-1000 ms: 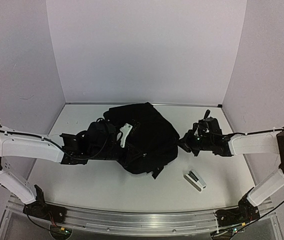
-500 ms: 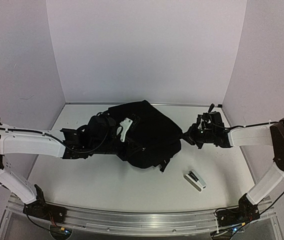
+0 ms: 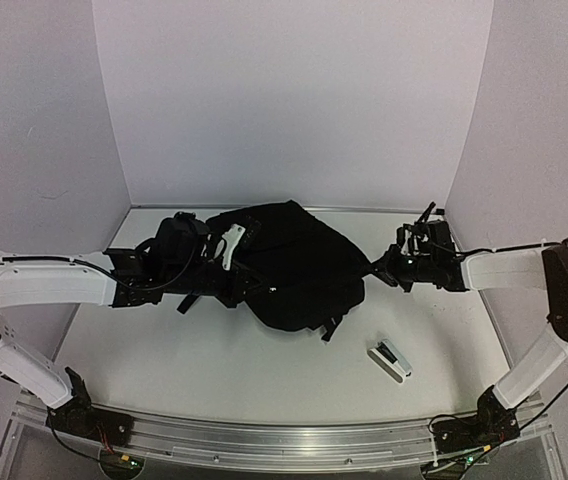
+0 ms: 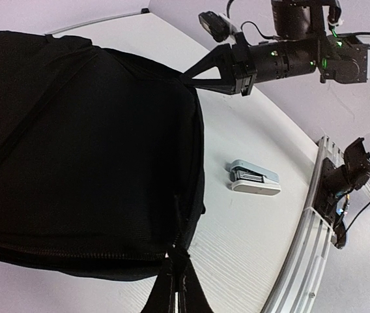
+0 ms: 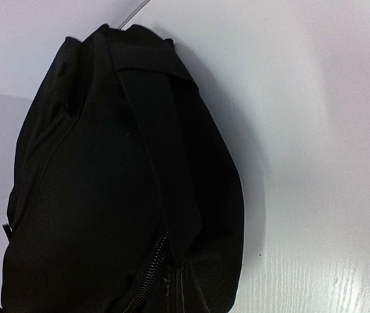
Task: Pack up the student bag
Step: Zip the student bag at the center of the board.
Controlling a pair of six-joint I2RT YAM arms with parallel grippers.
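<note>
Both the left gripper [image 4: 177, 267] and right gripper [image 4: 188, 78] are pinching the student bag [image 4: 81, 150] on the table [image 4: 256, 241], the right one's grip showing clearly only in the left wrist view.

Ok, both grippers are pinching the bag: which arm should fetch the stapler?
Right, probably. The stapler lies on the right arm's side, and the right gripper is the nearer one. The left gripper holds the student bag at its opposite edge, with the bag in between. Either must let go first.
</note>
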